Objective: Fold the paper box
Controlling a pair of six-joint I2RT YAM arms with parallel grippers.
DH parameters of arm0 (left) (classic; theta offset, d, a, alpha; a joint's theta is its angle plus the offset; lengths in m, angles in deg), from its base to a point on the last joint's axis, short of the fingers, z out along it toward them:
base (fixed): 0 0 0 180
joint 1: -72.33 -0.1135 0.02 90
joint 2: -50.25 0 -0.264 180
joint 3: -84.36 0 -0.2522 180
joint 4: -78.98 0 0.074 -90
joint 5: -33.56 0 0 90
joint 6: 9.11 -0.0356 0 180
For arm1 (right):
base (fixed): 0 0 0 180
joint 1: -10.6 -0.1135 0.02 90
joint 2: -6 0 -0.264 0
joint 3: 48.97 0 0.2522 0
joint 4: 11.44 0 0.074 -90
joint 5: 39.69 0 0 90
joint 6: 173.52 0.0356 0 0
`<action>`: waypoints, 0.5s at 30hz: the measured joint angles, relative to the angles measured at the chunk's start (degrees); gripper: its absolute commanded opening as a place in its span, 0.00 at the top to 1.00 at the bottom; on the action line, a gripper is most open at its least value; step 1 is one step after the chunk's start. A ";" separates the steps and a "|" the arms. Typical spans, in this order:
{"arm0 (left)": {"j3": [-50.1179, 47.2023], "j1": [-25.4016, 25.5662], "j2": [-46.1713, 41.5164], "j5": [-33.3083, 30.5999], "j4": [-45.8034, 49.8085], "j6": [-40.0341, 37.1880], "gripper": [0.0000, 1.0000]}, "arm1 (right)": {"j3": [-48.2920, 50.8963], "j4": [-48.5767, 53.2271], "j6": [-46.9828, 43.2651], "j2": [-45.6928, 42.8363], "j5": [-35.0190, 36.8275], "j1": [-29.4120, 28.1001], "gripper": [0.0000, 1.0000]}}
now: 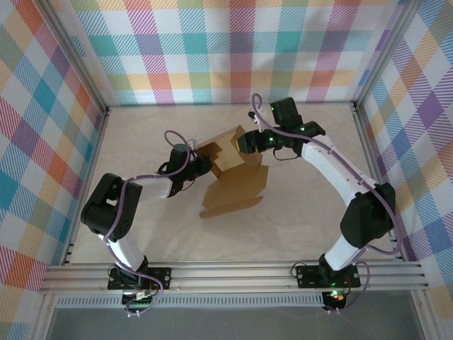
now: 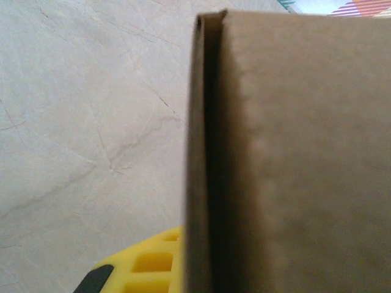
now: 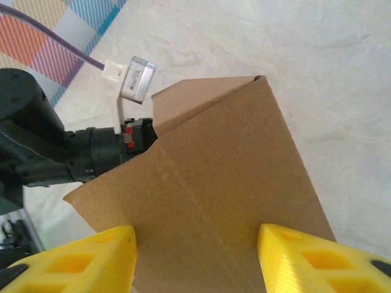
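Note:
The paper box (image 1: 237,190) is brown cardboard in the middle of the table, partly folded, with walls raised at its far end and a flat panel toward me. My left gripper (image 1: 203,166) is shut on the box's left wall. In the left wrist view one yellow finger (image 2: 143,265) shows beside that wall (image 2: 293,159); the other is hidden behind it. My right gripper (image 1: 248,144) is at the far right of the raised part. Its jaws (image 3: 197,231) stand apart, with a cardboard panel (image 3: 220,177) beyond them that runs on behind both fingers.
The pale marbled tabletop (image 1: 297,219) is framed by metal rails (image 1: 233,273) and plaid walls (image 1: 226,49). The left arm's black wrist (image 3: 55,159) and its white mount (image 3: 131,79) sit just behind the panel in the right wrist view.

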 measured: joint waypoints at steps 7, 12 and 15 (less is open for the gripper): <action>0.00 -0.09 -0.02 0.35 0.68 0.02 1.00 | -0.33 0.00 -4.76 0.63 7.98 -2.49 0.57; 0.00 -0.48 0.00 0.28 1.95 0.24 1.00 | -1.70 -0.20 -5.92 2.62 17.16 -5.35 0.59; 0.00 -0.48 0.00 0.37 2.40 0.24 1.00 | -2.23 -0.20 -6.34 3.28 22.29 -6.62 0.61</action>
